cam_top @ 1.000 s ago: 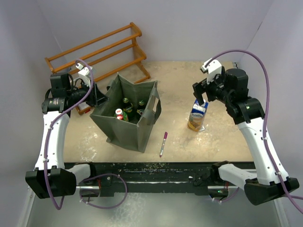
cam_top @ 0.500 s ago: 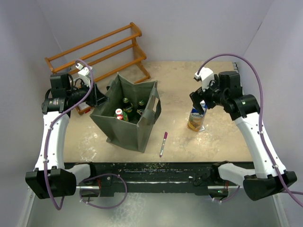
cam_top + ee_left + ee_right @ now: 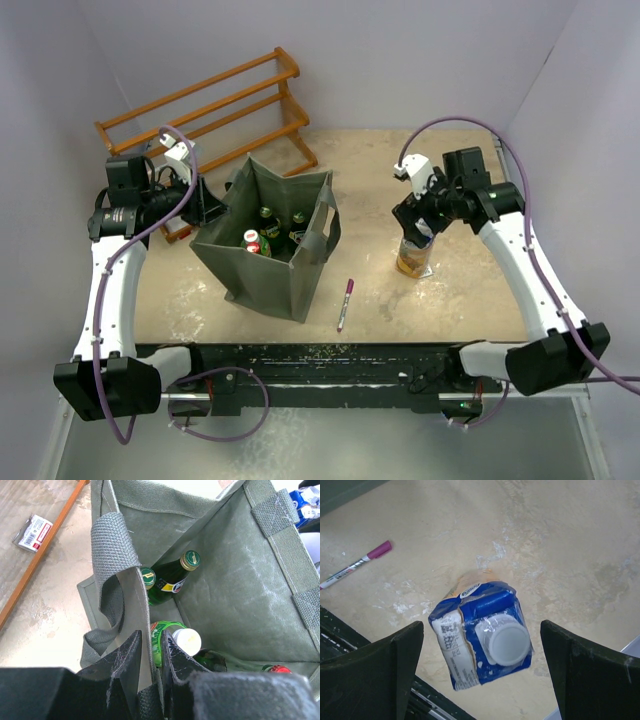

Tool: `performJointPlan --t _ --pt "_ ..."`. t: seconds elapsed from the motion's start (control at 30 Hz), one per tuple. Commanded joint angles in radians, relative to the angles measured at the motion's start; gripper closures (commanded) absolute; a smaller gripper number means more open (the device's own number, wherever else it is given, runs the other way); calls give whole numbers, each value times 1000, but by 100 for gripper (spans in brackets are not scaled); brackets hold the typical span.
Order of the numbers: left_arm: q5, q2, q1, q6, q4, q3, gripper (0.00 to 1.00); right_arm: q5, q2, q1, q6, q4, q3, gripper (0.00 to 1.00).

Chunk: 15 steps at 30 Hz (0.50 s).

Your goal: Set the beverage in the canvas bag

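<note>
The beverage, a blue and white carton (image 3: 413,255) with a white cap, stands upright on the table at the right. My right gripper (image 3: 418,222) is open and hovers just above it. In the right wrist view the carton (image 3: 470,630) sits between the two spread fingers (image 3: 405,655), touching neither. The grey-green canvas bag (image 3: 262,285) stands open at centre left and holds several green bottles (image 3: 268,218). My left gripper (image 3: 213,205) is shut on the bag's left wall. In the left wrist view the fingers (image 3: 129,652) pinch that wall (image 3: 137,605) beside a handle.
A wooden rack (image 3: 210,100) stands at the back left, behind the bag. A purple marker (image 3: 344,303) lies on the table between the bag and the carton, and shows in the right wrist view (image 3: 355,565). A small packet (image 3: 32,532) lies by the rack's foot.
My right arm has swung left and down, bringing its open gripper over the carton's top. The left arm, bag and carton have not moved.
</note>
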Motion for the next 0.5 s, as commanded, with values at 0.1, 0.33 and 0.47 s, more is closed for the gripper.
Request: performJointPlan --t 0.1,0.33,0.47 --pt "7 -8 5 18 26 14 75 -53 47 -7 -77 -46 6 1" --pt "7 -4 5 22 27 15 75 -74 43 -7 -81 -23 -27 6" --pt "7 -4 5 21 27 13 75 -78 38 -7 -78 -18 -31 8"
